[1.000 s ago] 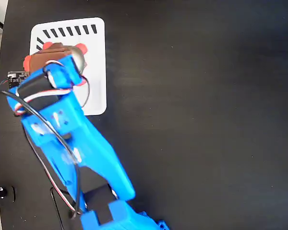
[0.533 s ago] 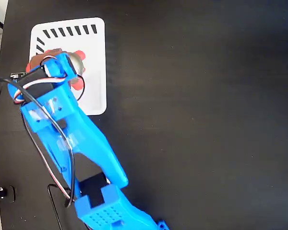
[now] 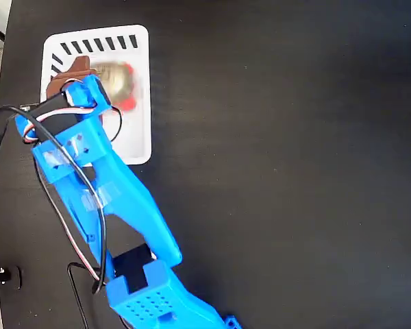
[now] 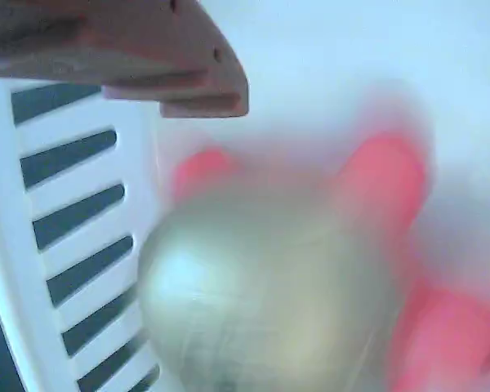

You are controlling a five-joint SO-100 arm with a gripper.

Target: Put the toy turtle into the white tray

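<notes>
We are seeing the toy turtle [image 3: 118, 82] lying blurred inside the white tray [image 3: 138, 130] on the bench [image 3: 281, 171]. Only the wrist view is showing one brown finger [image 4: 147, 57] off the shell. We cannot tell whether the hand [image 3: 72, 72] is apart.

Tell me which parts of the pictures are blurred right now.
Wrist view: the turtle is smeared, the tray slots sharp. Fixed view: the turtle is a blurred patch on the tray; the arm looks crisp.
</notes>
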